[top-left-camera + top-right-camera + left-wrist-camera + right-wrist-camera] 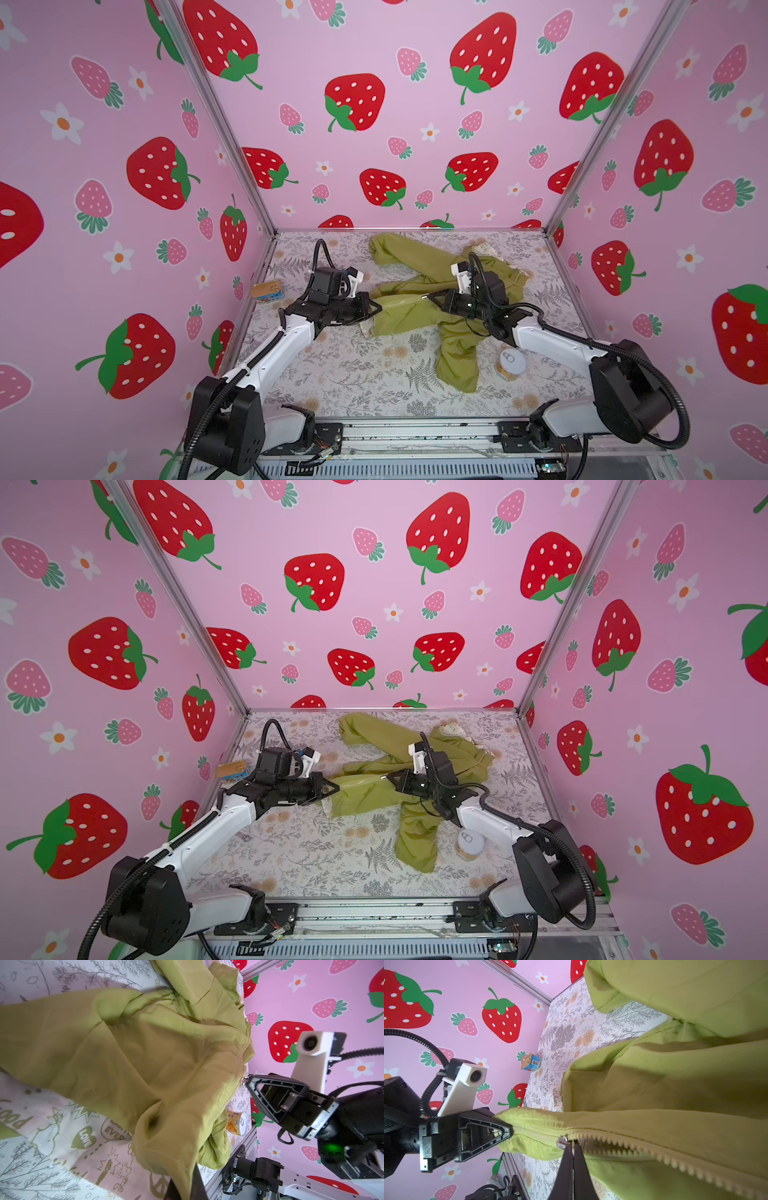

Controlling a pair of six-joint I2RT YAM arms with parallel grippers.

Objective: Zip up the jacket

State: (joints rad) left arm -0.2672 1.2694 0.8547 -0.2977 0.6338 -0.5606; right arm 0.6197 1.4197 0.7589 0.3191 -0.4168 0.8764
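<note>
While pulled tight: small olive-green cloth jacket [399, 253], hem [529, 1122] pinched in closed left claw [379, 310], silver zip tab [562, 1143] in closed right claw [427, 297].

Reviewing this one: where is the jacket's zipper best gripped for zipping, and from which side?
Pinch the small metal pull, coming from the unzipped side along the zipper line: the teeth gape open there, so pulling that way should close them. The right gripper is shut on it, and the left gripper, shut on the hem, anchors the jacket.
</note>
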